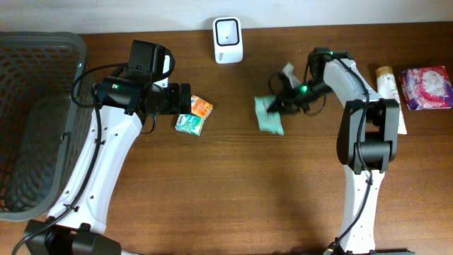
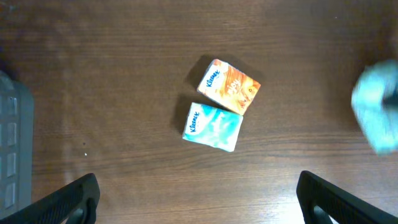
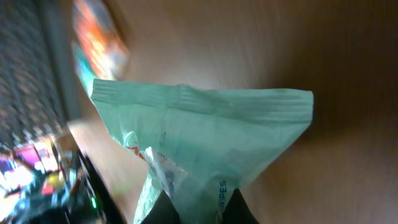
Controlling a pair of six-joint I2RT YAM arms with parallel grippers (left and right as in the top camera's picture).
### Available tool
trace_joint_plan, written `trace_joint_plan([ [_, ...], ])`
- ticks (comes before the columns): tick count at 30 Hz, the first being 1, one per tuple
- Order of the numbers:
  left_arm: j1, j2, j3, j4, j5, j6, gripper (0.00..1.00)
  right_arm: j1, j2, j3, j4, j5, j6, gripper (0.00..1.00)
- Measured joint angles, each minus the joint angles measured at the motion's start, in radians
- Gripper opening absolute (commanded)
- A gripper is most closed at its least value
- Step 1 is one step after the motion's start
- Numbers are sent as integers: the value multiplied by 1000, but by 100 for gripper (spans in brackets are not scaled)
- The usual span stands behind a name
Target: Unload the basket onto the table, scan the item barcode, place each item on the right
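If you start at the 9 o'clock side of the table, you've got the grey mesh basket (image 1: 35, 120), and from above I can't spot anything inside it. Next along, the left gripper (image 2: 199, 208) hangs with its jaws wide apart and nothing between them, right over two small packs lying flat and touching: the orange tissue pack (image 2: 228, 86), with the teal tissue pack (image 2: 212, 127) at its 7 o'clock. Up at 12 o'clock by the wall sits the white scanner (image 1: 228, 40). The item that matters, the pale green wipes pack (image 3: 211, 137), is at roughly the scanner's 4 o'clock, and the right gripper (image 3: 194, 211) is pinched tight on one bunched-up end of it. Can't tell if it's lifted clear of the wood. It looks light and floppy with slick film, so my guess is it'll sag and swing, and the barcode (which I can't find) could crease or face away. Gripping a sealed end seems saner than squashing the middle. Far over at 3 o'clock, a tube (image 1: 389, 85) and a pink packet (image 1: 425, 88) lie on the table.
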Motion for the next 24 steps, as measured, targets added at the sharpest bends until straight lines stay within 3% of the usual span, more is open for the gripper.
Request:
trace_joint_plan([
  [1, 0, 0, 0, 1, 0, 0, 99, 1, 2, 66, 101, -43, 103, 4],
  [3, 0, 0, 0, 2, 0, 0, 99, 6, 5, 139, 503, -77, 385, 4],
  [4, 0, 0, 0, -3, 0, 0, 99, 24, 3, 150, 794, -72, 608, 4],
  [6, 0, 0, 0, 0, 0, 0, 99, 79, 6, 151, 1021, 34, 808, 4],
  [9, 0, 0, 0, 0, 0, 0, 99, 207, 6, 149, 1143, 275, 944, 4],
  [16, 0, 0, 0, 1, 0, 0, 99, 306, 34, 149, 1184, 775, 966, 4],
  [24, 0, 0, 0, 1, 0, 0, 99, 306, 88, 149, 1239, 825, 965, 4],
])
